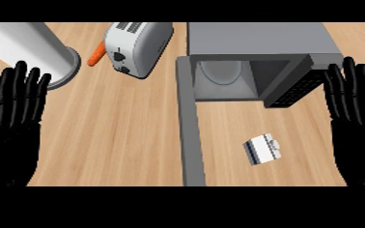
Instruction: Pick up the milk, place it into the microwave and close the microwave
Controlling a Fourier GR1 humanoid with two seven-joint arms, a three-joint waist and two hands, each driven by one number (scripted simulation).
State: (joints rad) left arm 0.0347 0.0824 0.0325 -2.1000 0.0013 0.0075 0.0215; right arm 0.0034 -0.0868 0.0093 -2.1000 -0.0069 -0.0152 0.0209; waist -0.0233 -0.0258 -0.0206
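While both hands are resting at the edges of the head view, the left hand (20, 101) is showing at the left edge with its fingers (21, 79) straight, spread and pointing up, holding nothing. The right hand (347, 101) is mirroring it at the right edge, fingers likewise spread and empty. The milk (262, 149) is lying on the wooden surface (114, 135), in front of the microwave (257, 43), whose door (191, 125) is standing open. A toaster (137, 48) and a carrot (95, 56) are sitting further back.
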